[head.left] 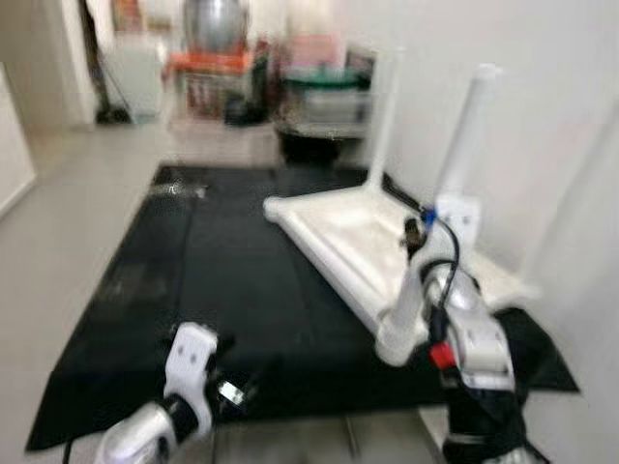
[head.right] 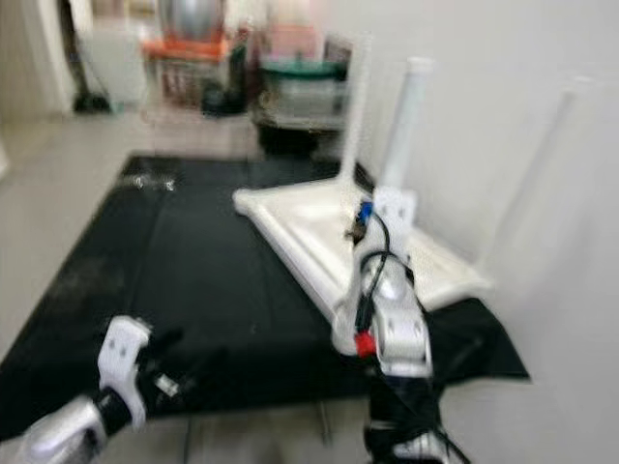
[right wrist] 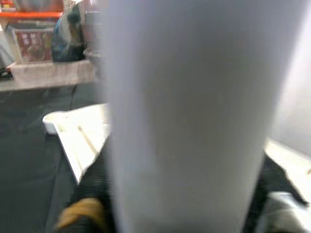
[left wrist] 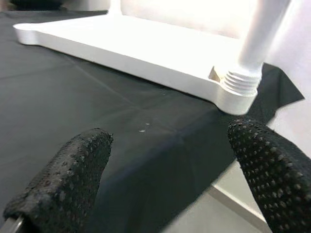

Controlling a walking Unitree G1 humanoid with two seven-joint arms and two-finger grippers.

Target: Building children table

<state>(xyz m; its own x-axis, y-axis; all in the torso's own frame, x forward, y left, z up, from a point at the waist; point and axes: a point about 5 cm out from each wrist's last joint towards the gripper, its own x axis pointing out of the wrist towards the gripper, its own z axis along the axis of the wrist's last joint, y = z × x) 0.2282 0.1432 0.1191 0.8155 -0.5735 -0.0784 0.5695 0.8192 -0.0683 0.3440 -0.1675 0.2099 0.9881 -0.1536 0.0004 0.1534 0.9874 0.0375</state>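
A white children's table top [head.left: 338,237] lies upside down on a black mat [head.left: 193,290]. Two white legs [head.left: 385,116] stand up from its far corners next to the wall. At the near corner another white leg [head.left: 398,324] leans upright, and my right gripper [head.left: 422,253] is shut on it; the leg [right wrist: 184,121] looms large between dark fingers [right wrist: 95,179] in the right wrist view. My left gripper [head.left: 227,379] hovers low over the mat's front edge, open and holding nothing. Its fingers [left wrist: 63,189] face the near corner, where the leg's threaded end [left wrist: 240,82] sits.
A white wall [head.left: 542,87] runs close along the right side. Storage boxes, an orange shelf [head.left: 208,63] and a metal pot crowd the back of the room. Pale floor [head.left: 58,222] lies left of the mat.
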